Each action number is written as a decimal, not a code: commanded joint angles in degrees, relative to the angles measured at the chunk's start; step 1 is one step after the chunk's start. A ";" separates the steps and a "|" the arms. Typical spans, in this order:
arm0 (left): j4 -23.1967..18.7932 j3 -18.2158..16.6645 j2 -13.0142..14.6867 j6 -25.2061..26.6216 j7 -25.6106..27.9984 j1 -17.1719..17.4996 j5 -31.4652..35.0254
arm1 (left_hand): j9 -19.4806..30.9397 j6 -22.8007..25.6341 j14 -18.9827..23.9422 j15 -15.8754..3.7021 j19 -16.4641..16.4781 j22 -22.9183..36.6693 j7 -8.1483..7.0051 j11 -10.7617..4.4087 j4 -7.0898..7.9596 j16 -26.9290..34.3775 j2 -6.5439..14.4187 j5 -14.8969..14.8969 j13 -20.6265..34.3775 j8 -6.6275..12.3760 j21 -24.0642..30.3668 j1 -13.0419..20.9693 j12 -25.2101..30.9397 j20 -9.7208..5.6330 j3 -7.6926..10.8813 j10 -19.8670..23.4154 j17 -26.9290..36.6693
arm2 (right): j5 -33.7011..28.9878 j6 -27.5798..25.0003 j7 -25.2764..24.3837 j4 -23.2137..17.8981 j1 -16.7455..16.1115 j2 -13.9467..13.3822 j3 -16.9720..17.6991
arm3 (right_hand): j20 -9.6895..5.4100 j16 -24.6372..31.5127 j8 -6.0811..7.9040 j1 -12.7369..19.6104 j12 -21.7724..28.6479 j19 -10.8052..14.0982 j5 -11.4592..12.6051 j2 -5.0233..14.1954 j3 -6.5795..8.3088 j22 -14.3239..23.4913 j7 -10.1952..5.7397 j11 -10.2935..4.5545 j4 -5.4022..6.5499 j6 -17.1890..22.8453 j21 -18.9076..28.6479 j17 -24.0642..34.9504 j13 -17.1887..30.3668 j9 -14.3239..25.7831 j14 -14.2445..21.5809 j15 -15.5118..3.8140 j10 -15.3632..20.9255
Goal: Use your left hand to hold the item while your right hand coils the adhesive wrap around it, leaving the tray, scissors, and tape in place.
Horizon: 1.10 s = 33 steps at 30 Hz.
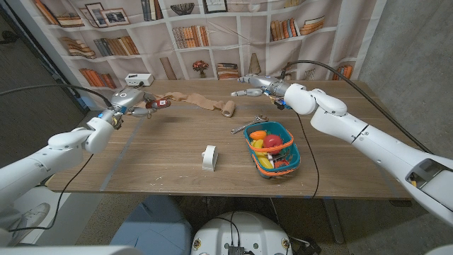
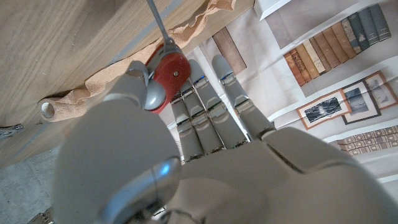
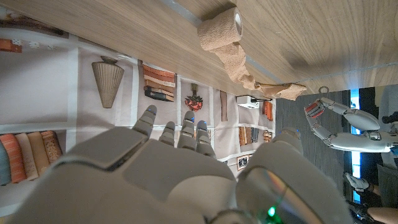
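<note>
Inspector A: The item (image 1: 157, 104), a red-headed thing with a thin metal shaft, is found at the table's far left, pinched in the left hand (image 1: 127, 100); the thumb (image 2: 151, 91) is seen pressed against the red part in the left wrist view.

Inspector B: The right hand (image 1: 249, 85) is noted above the far edge, fingers spread, nothing held. The adhesive wrap (image 1: 205, 103) is trailed loose across the table (image 1: 141, 163) from the item to its roll (image 1: 228, 108), which lies near that hand.

Inspector A: It is judged that the roll must be gripped first, then carried round the item under light tension. The item is best kept lifted and steady so the strip is not dragged flat.

Inspector B: Agreed. The tray (image 1: 291, 164), the scissors (image 1: 244, 127) and the tape (image 1: 209, 157) lie nearer the front; a high path should be kept clear of them.
</note>
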 commanded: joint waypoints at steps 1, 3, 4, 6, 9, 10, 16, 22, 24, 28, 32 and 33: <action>-0.13 -0.02 -0.03 0.21 0.37 0.48 -0.32 | 0.11 2.51 0.43 0.20 -0.01 0.03 -2.04 -0.19 0.08 -0.31 10.70 0.34 0.33 0.06 0.43 10.57 -0.15 -0.04 -0.14 0.91 0.20 | -2.44 -2.40 -0.18 -0.47 0.39 1.45 -1.13 | 0.14 0.24 0.37 0.77 -0.11 0.66 -0.13 0.14 -0.03 0.18 0.69 0.37 -0.58 0.16 -0.05 0.11 0.29 0.21 -0.08 0.43 0.44; -0.18 -0.04 -0.02 0.18 0.43 0.58 -0.38 | 0.11 2.65 0.47 0.18 -0.05 0.00 -2.01 -0.20 0.06 -0.29 10.66 0.34 0.30 0.09 0.47 10.58 -0.19 -0.02 -0.17 0.89 0.24 | -3.04 -3.09 -0.43 -0.78 0.29 1.62 -1.28 | 0.15 0.28 0.38 0.78 -0.13 0.74 -0.13 0.14 -0.02 0.19 0.91 0.61 -0.60 0.23 -0.03 0.11 0.29 0.21 0.06 0.41 0.42; -0.23 -0.06 0.00 0.22 0.50 0.66 -0.38 | 0.11 2.68 0.47 0.19 -0.06 -0.01 -2.02 -0.20 0.07 -0.30 10.68 0.34 0.31 0.09 0.49 10.59 -0.19 -0.04 -0.16 0.91 0.23 | -3.18 -3.33 -0.57 -0.85 0.23 1.73 -1.32 | 0.16 0.32 0.36 0.80 -0.13 0.78 -0.13 0.15 -0.01 0.19 0.98 0.66 -0.61 0.22 -0.02 0.11 0.28 0.22 0.18 0.43 0.46; -0.33 -0.14 0.02 0.36 0.56 0.85 -0.51 | 0.12 2.62 0.51 0.21 -0.10 -0.03 -2.09 -0.20 0.10 -0.30 10.74 0.35 0.31 0.04 0.54 10.59 -0.22 -0.01 -0.15 0.90 0.25 | -3.42 -3.67 -0.58 -0.90 0.24 1.89 -1.47 | 0.16 0.35 0.34 0.87 -0.27 0.92 -0.12 0.19 0.04 0.19 1.14 0.98 -0.65 0.21 0.01 0.11 0.28 0.22 0.33 0.42 0.18; -0.52 -0.31 0.13 0.55 0.82 1.23 -0.68 | 0.12 2.56 0.46 0.20 -0.14 -0.07 -2.11 -0.19 0.09 -0.37 10.71 0.35 0.34 -0.02 0.63 10.60 -0.22 0.01 -0.17 0.92 0.22 | -3.86 -4.08 -0.83 -0.94 0.21 2.12 -1.69 | 0.01 0.57 0.29 1.07 -0.45 1.49 -0.11 0.29 0.16 0.20 1.16 1.27 -0.75 0.21 0.18 0.08 0.26 0.22 1.14 0.33 -0.18; -0.57 -0.37 0.16 0.56 0.85 1.35 -0.79 | 0.12 2.57 0.46 0.20 -0.15 -0.08 -2.09 -0.18 0.09 -0.37 10.71 0.34 0.33 -0.03 0.64 10.60 -0.24 0.01 -0.18 0.90 0.22 | -4.06 -4.31 -0.95 -1.02 0.16 2.19 -1.75 | -0.02 0.59 0.22 1.21 -0.80 1.99 -0.11 0.32 0.24 0.20 1.19 1.27 -0.83 0.13 0.31 0.05 0.23 0.23 1.46 0.73 -1.04; -0.84 -0.62 0.35 0.78 1.16 2.04 -1.11 | 0.13 2.72 0.53 0.20 -0.21 -0.12 -2.02 -0.18 0.09 -0.37 10.71 0.34 0.33 -0.02 0.74 10.61 -0.28 -0.04 -0.21 0.91 0.25 | -4.43 -4.40 -1.12 -0.66 0.39 2.73 -2.23 | -0.12 0.91 -0.08 1.57 -1.43 3.48 -0.13 0.37 0.43 0.21 1.09 1.34 -1.04 -0.46 0.66 -0.01 0.16 0.24 2.99 1.58 -2.81; -0.99 -0.79 0.51 0.77 1.34 2.44 -1.28 | 0.13 2.68 0.40 0.20 -0.29 -0.17 -2.06 -0.18 0.07 -0.49 10.68 0.34 0.37 -0.10 0.88 10.65 -0.30 0.02 -0.24 0.96 0.22 | -4.79 -4.66 -0.91 0.14 0.91 3.38 -2.85 | -0.20 0.86 -0.25 1.84 -1.58 4.46 -0.12 0.49 0.59 0.22 0.92 1.23 -1.16 -0.90 0.88 -0.06 0.12 0.24 3.30 1.55 -3.47; -1.06 -0.84 0.57 0.76 1.44 2.56 -1.28 | 0.14 2.75 0.49 0.22 -0.31 -0.18 -2.16 -0.17 0.12 -0.45 10.74 0.34 0.40 -0.09 0.92 10.63 -0.28 -0.01 -0.23 0.99 0.26 | -5.13 -4.84 -0.86 0.57 1.20 3.73 -3.23 | -0.19 0.83 -0.27 1.89 -1.53 4.66 -0.11 0.51 0.62 0.22 0.95 1.40 -1.19 -0.95 0.92 -0.07 0.11 0.25 3.32 1.70 -3.41; -1.08 -0.90 0.66 0.65 1.53 2.70 -1.28 | 0.14 2.73 0.47 0.24 -0.37 -0.22 -2.05 -0.17 0.16 -0.51 10.81 0.35 0.40 -0.14 1.02 10.62 -0.32 0.01 -0.22 1.02 0.23 | -5.56 -5.02 -0.74 1.39 1.72 4.34 -3.88 | -0.09 0.76 -0.53 2.15 -1.26 5.64 -0.13 0.49 0.73 0.22 1.30 2.44 -1.32 -1.71 1.07 -0.12 0.06 0.27 3.69 1.92 -2.99; -1.17 -1.02 0.70 0.68 1.59 2.86 -1.37 | 0.14 2.77 0.51 0.23 -0.39 -0.24 -2.11 -0.16 0.16 -0.50 10.77 0.35 0.40 -0.16 1.09 10.61 -0.33 -0.01 -0.25 1.04 0.27 | -5.49 -4.77 -1.66 2.17 1.70 4.89 -4.09 | 0.12 0.42 -1.27 3.66 -0.97 7.17 -0.24 1.27 1.65 0.13 3.23 3.44 -1.87 -5.61 0.98 -0.10 0.03 0.50 3.97 2.32 -2.61; -1.17 -1.02 0.71 0.65 1.56 2.88 -1.38 | 0.14 2.80 0.53 0.22 -0.39 -0.24 -2.11 -0.16 0.16 -0.49 10.77 0.35 0.40 -0.15 1.10 10.61 -0.34 -0.02 -0.26 1.03 0.28 | -5.47 -4.80 -2.00 2.33 1.63 5.05 -4.10 | 0.14 0.38 -1.24 4.01 -0.83 7.38 -0.29 1.39 1.85 0.11 3.94 3.57 -2.00 -6.16 0.91 -0.10 0.07 0.56 4.11 2.35 -2.34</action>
